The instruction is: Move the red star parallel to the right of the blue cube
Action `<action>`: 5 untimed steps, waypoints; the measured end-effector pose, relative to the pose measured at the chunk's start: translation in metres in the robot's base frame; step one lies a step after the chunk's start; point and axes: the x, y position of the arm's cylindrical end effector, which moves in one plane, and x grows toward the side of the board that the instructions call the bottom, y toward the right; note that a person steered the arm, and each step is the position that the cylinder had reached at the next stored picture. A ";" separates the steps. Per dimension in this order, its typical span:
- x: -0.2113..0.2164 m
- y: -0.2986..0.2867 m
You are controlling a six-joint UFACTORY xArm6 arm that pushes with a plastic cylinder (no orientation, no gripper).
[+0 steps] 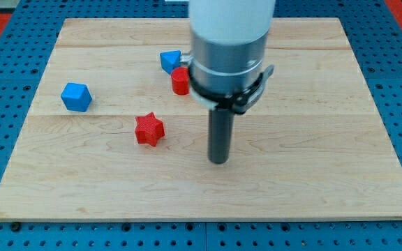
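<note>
Right of red star (149, 130), my tip (218, 161)

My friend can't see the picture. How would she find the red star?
Start at the wooden board and find my tip near its middle. Look just toward the view's left of it: the red star lies there alone. The other red block, farther up beside a blue block, looks rounded, while the star has points.

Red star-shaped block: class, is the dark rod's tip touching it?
No. My tip stands on the bare wooden board toward the view's right of the red star-shaped block, with a clear gap between.
</note>
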 end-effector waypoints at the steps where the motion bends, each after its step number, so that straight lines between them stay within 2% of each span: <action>1: -0.016 -0.069; 2: -0.049 -0.133; 3: -0.091 -0.159; 4: -0.076 -0.159; 5: -0.032 -0.158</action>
